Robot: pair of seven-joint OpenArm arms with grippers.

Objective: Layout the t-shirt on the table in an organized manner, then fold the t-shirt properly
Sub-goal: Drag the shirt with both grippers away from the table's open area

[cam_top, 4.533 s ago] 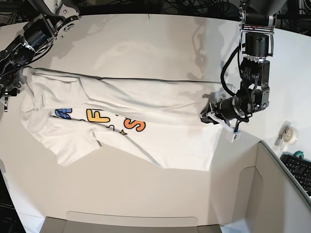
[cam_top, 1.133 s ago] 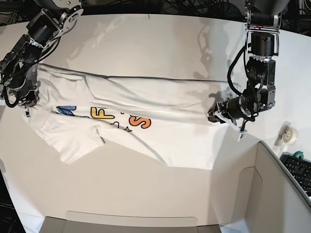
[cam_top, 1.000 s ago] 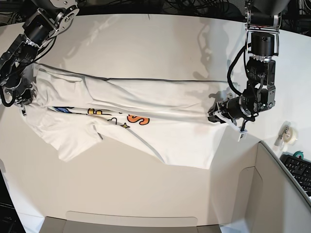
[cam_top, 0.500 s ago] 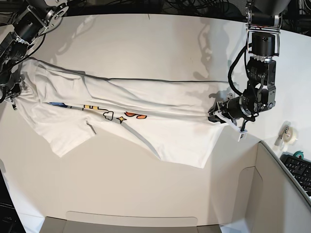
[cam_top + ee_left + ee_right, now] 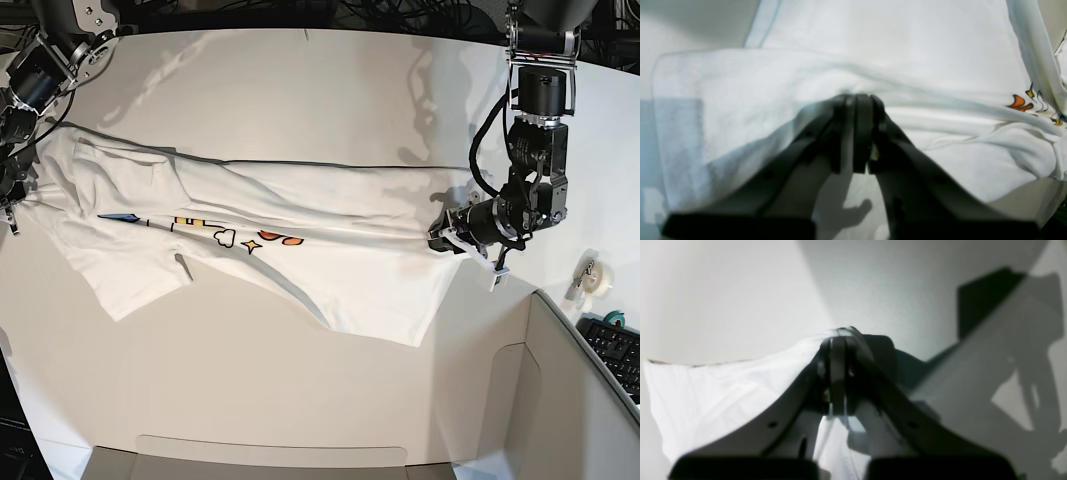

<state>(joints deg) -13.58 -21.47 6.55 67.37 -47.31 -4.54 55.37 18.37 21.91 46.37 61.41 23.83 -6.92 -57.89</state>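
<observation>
The t-shirt (image 5: 270,235) lies stretched across the table (image 5: 300,90) between both pincers. Left gripper (image 5: 440,238) is pinching the hem edge; right gripper (image 5: 838,340) is clamped on a fold at the opposite end. Bare tabletop lies open beyond and in front of both. Near the left gripper: a grey panel (image 5: 560,400), tape roll (image 5: 596,275) and keyboard (image 5: 615,350)

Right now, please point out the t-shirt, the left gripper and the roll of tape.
t-shirt (image 5: 340,270), base view, plain cloth below the print.
left gripper (image 5: 855,100), left wrist view, the tips pinched on the cloth.
roll of tape (image 5: 596,277), base view, its side, near the table's right edge.
</observation>
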